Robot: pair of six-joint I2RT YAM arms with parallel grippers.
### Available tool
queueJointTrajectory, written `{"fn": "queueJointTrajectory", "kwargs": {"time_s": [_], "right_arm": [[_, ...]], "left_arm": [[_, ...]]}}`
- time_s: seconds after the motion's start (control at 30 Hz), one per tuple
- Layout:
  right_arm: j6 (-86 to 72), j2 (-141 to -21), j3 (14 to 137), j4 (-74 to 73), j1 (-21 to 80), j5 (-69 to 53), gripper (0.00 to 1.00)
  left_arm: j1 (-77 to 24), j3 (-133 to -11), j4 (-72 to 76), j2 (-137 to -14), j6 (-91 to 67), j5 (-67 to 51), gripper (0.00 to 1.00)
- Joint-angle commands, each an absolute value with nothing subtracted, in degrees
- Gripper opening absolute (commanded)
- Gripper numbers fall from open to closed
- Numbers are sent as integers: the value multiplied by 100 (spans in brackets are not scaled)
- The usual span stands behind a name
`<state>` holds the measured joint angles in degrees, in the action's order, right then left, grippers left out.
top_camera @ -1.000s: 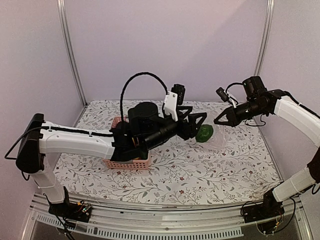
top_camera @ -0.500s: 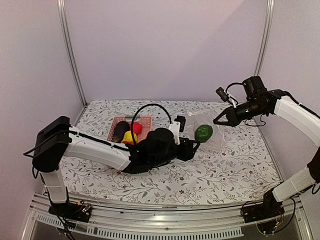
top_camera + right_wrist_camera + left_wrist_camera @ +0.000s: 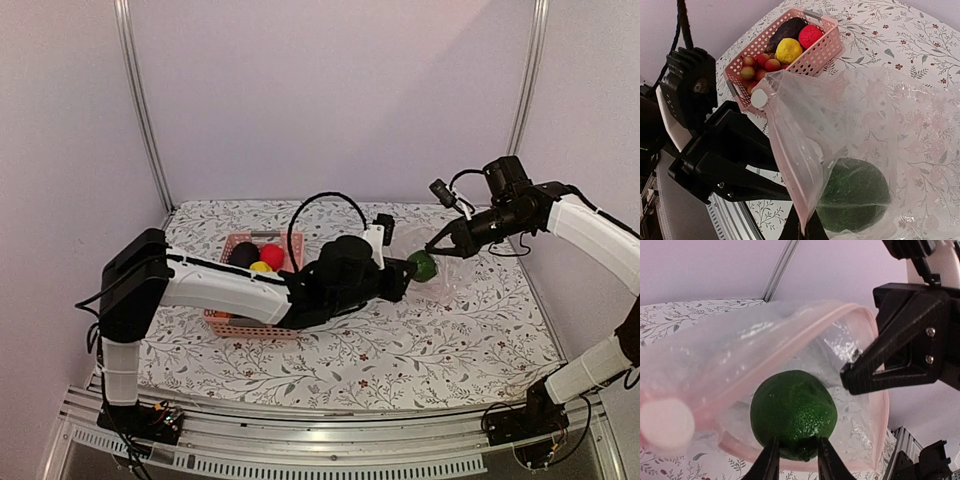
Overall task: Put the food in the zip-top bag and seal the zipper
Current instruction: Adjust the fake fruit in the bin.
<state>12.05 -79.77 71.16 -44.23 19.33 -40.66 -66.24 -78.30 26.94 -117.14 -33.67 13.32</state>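
Left hand (image 3: 796, 452) pushes 1 green lime (image 3: 792, 410) in at the zip-top bag (image 3: 865, 115) mouth, which the right hand (image 3: 802, 227), clamped on its edge, holds open. Behind the left hand, the other food (image 3: 788, 50) fills the basket (image 3: 827, 47); zipper (image 3: 805, 337) unsealed.

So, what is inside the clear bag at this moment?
Only one green fruit, just within the mouth of the zip-top bag, pushed by the left gripper. Nothing else shows through the plastic, though its crinkled far end is hard to read.

light: bright, soft, even | shadows: faint, diffuse | glare: white glints on bag (image 3: 747, 337) | blur: bag's near-left corner soft, left wrist view
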Motion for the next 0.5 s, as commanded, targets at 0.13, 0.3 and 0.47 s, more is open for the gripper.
{"fn": "queueJointTrajectory", "kwargs": {"time_s": [0.13,0.3,0.47], "right_arm": [[1328,-7728,7054,-4562,2079,-4244,0],[1194,-7584,7119,-4410,2006,-3655,0],[1195,-7645,7024,-4237,1975,-3418,0]], "left_arm": [[-6451,-9161,1969,-12574,-3148,966,17],[-6589,-9271,1742,-12334,-2976,1021,23],[-6995,-8844,1725,-11343,-2452,1499,44]]}}
